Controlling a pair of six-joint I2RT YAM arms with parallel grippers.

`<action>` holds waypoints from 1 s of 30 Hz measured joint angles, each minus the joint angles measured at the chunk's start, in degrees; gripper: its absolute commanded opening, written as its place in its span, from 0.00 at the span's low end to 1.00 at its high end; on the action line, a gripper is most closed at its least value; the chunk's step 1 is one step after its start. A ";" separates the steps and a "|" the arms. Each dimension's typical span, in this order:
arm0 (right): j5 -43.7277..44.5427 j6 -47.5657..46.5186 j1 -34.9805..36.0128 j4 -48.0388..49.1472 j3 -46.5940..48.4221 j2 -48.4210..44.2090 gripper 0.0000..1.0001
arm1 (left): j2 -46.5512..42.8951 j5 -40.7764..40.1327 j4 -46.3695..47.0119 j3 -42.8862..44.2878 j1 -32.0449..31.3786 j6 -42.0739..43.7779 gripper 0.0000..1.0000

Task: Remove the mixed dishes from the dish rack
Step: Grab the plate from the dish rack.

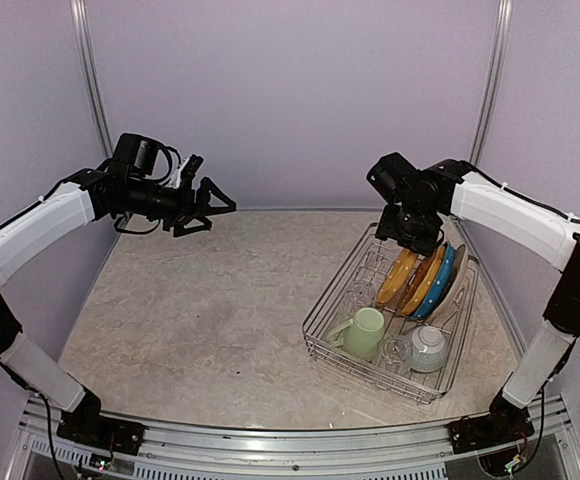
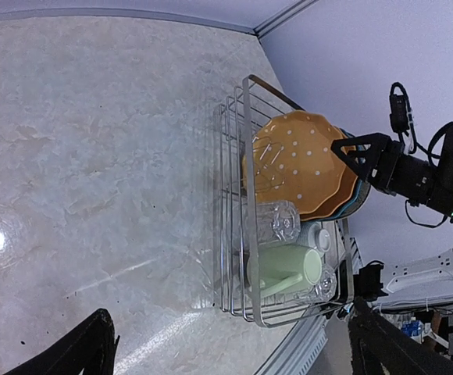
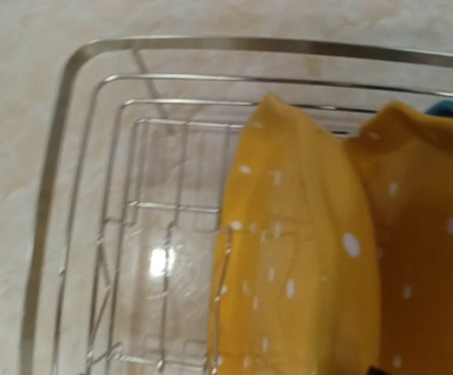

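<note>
Right claw [image 1: 417,245], grip unclear, sits over the yellow dotted plate [image 3: 289,258] beneath it: centre the rim, lift straight. Left claw [image 1: 210,215] gapes empty.

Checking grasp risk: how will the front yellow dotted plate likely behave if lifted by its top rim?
The front yellow dotted plate looks rigid and smooth, so it is probably slippery and liable to chip. It stands on edge in the dish rack, close beside a second yellow plate, so it may swing or scrape that neighbour when lifted.
</note>
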 measured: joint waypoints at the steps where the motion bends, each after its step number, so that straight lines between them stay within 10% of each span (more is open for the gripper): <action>1: 0.72 0.98 0.13 -1.14 1.03 1.01 0.73 | 0.00 -0.02 0.00 0.09 -0.04 0.00 0.99; 30: 12.66 16.50 0.61 -7.34 2.19 9.27 0.41 | -0.02 -0.02 -0.94 0.11 -0.04 -0.09 0.99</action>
